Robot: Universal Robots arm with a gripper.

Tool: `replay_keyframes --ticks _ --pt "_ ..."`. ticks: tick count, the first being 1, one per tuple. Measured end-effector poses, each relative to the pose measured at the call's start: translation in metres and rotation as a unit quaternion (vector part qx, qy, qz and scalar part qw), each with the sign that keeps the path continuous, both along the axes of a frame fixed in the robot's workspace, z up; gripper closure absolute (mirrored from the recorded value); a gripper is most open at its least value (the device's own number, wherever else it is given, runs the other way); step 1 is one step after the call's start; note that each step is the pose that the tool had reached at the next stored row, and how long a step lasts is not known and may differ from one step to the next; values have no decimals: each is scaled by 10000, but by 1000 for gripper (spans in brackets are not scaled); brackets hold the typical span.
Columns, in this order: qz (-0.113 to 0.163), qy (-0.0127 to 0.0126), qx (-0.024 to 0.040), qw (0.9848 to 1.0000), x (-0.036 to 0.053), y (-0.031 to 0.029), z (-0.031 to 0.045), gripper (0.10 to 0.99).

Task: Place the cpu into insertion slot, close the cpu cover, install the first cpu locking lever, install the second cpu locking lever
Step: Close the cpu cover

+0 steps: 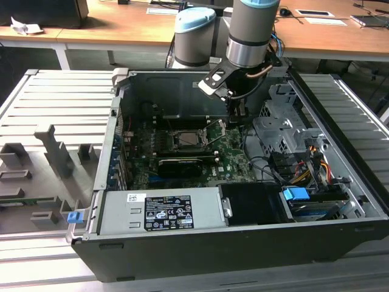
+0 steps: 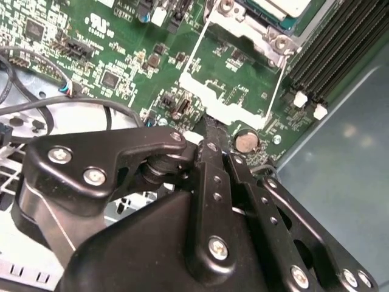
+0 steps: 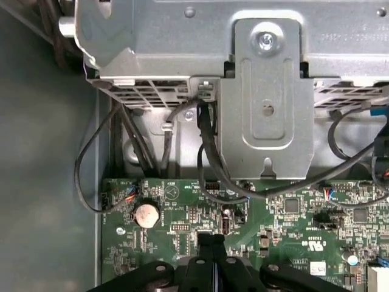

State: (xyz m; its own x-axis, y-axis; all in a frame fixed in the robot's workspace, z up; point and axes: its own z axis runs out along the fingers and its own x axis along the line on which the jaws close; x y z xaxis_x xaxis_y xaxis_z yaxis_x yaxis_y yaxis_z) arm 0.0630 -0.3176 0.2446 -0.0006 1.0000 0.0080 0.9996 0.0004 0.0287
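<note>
Inside computer case [image 1: 176,97], above motherboard [image 1: 234,163] far edge: gripper [image 1: 234,115], fingers pressed together, empty. Cpu [image 1: 190,139] sits in insertion slot [image 1: 177,143], toward exterior view's left of gripper. Cpu cover [image 2: 209,92] seemingly raised open, between gripper and slot.

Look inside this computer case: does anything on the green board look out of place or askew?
Yes. In the second wrist view the metal cover frame is swung open, leaving the chip bare, rather than lying flat over it.
</note>
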Motion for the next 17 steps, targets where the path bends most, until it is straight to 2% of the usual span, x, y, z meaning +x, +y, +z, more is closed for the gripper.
replay_keyframes --ticks 3,7,13,17 --pt "1 2 1 10000 -36 1 -1 980" --pt "1 2 2 10000 -132 0 -1 980" --pt "0 2 3 10000 -196 0 -1 980" --pt "0 2 4 10000 -288 0 -1 980"
